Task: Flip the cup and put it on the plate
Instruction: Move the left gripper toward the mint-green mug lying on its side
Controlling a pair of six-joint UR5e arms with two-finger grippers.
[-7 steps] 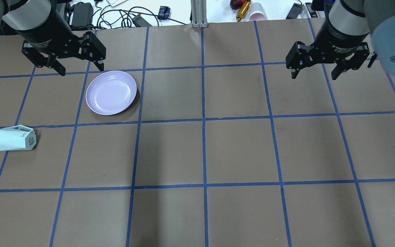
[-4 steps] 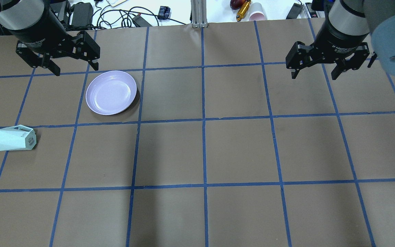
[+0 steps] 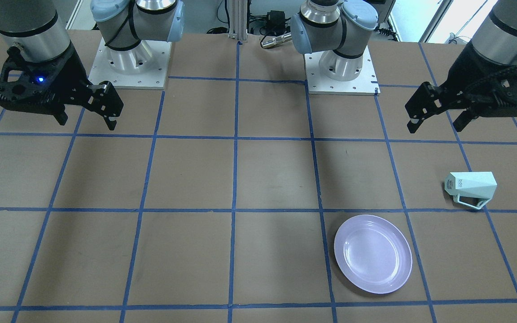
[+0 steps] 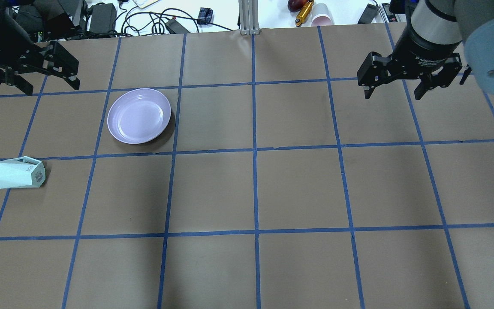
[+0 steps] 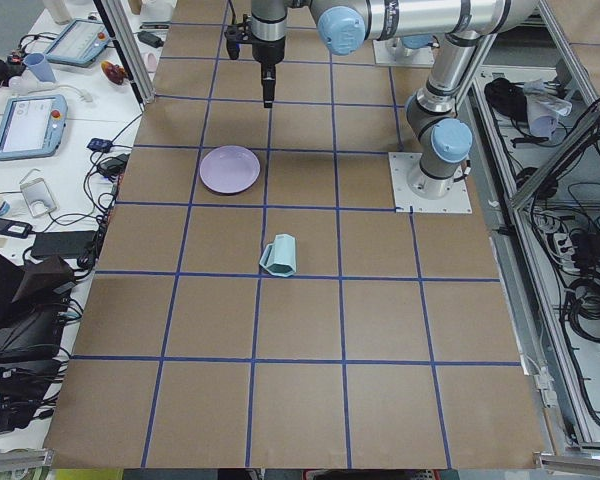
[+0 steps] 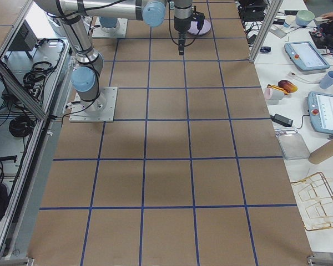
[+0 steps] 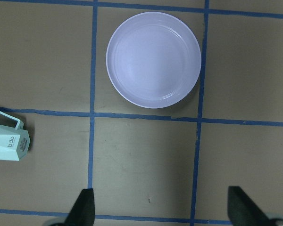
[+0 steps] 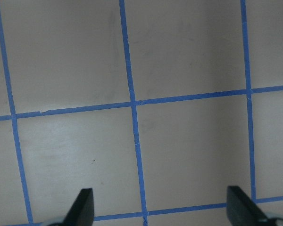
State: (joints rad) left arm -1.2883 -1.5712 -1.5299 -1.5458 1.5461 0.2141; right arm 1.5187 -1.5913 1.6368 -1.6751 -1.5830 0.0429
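Shows the cup point(image 4: 17, 173) lying on its side on the counter point(image 4: 298, 189), close to the left end, across a blue tape line point(image 4: 253, 150). Points its base, with the small dark label, to the right and its rim to the left; carries the angular handle on the side away from the robot, as the front-facing view confirms point(image 3: 470, 188). Touches nothing but the counter.

Finds the plate point(image 4: 139, 116) right way up, to the right of the cup and farther from the robot, well apart from it, two tape lines between them. Holds nothing in its shallow well point(image 3: 373, 253).

Catches the left gripper point(image 4: 52, 88) raised above the counter on the left side, fingers spread wide, nothing between them. Looks down through its wrist camera past both dark fingertips point(image 7: 162, 209) at the plate point(image 7: 153, 59) ahead and the cup point(image 7: 8, 147) at the left edge. Stands clear of both.

Places the right gripper point(image 4: 393, 95) raised over the right side of the counter, well apart from cup and plate, likewise spread wide and holding nothing. Sees through its wrist camera point(image 8: 160, 209) only brown counter and crossing tape lines.

Leaves cables point(image 4: 144, 19) lying beyond the counter's far edge.
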